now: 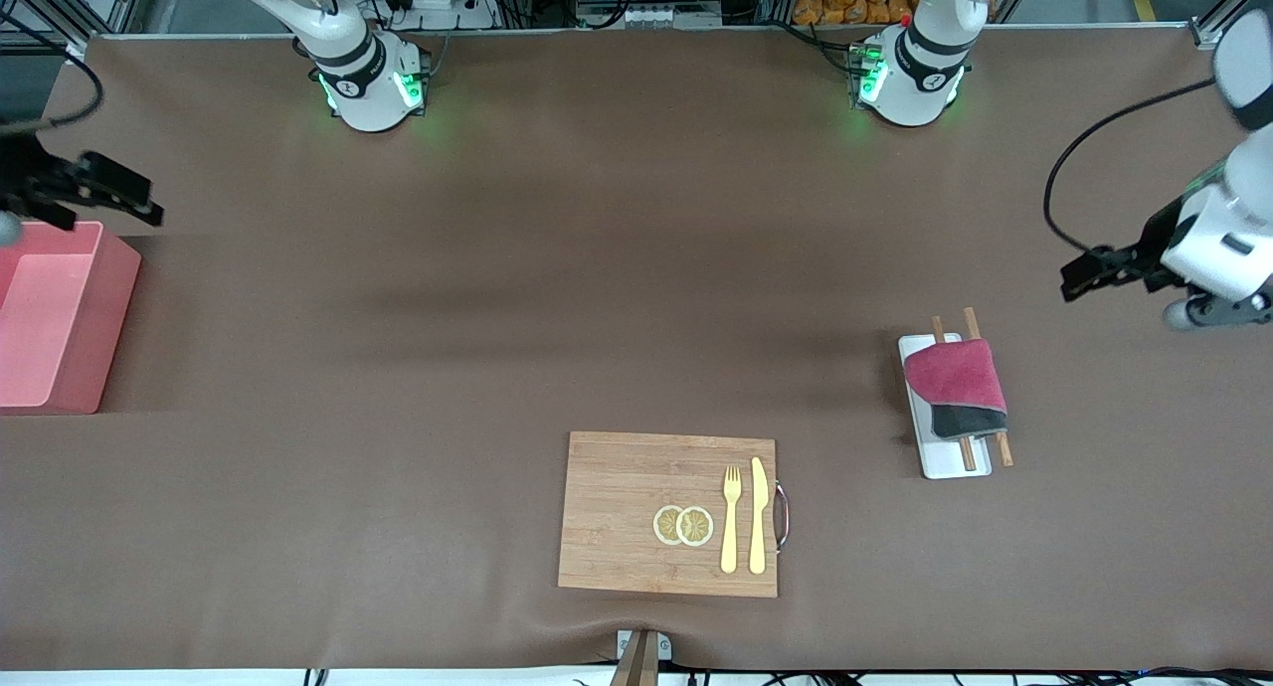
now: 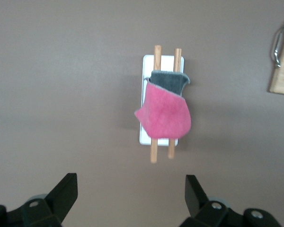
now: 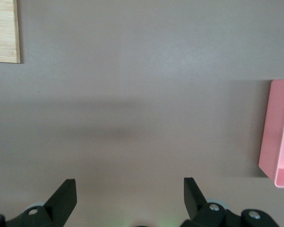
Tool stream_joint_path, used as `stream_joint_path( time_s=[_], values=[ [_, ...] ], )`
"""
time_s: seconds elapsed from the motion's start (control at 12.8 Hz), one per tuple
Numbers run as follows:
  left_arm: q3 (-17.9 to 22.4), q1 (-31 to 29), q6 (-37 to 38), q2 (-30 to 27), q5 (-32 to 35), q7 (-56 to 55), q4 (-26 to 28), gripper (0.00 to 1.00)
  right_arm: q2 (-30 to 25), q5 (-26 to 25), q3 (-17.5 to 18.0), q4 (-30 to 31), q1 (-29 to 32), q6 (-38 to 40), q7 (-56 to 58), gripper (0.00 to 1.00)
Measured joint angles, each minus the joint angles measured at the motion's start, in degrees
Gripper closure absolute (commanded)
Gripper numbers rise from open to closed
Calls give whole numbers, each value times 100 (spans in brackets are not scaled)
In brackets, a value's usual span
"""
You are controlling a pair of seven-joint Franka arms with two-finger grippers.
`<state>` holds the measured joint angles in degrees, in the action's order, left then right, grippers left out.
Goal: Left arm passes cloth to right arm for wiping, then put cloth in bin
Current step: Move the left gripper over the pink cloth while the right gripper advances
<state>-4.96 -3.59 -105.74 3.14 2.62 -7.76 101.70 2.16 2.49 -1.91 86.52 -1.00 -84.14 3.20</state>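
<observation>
Brown matte table (image 1: 597, 268) under two white arms, both grippers wide open and empty.

Its covering is smooth, with a metal frame and cables along the top edge of the front view. At the frame's left edge stands the bin (image 1: 60, 318), a straight-walled pink plastic tub, with the right gripper (image 1: 119, 194) above it. Lower centre lies a bamboo cutting board (image 1: 627, 512). At right, the fuzzy crimson cloth (image 1: 955, 378), grey reverse showing, drapes two wooden sticks (image 1: 967, 452) on a white tray (image 1: 950, 462); the left gripper (image 1: 1089, 273) hovers at upper right.
</observation>
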Motion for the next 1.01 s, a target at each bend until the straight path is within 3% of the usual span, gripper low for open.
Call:
stream_joint_path(
  time_s=[0.23, 0.7, 1.01],
  values=[
    [-11, 1, -689, 231, 0, 0, 444, 14, 463, 28, 4, -114, -201, -128, 0, 0],
    [-21, 40, -1496, 1095, 0, -4, 504, 34, 999, 54, 9, -190, -579, -690, -2, 0],
    [-23, 46, -1834, 1501, 0, -5, 502, 40, 1294, 56, 11, -208, -783, -963, -28, 0]
  ],
)
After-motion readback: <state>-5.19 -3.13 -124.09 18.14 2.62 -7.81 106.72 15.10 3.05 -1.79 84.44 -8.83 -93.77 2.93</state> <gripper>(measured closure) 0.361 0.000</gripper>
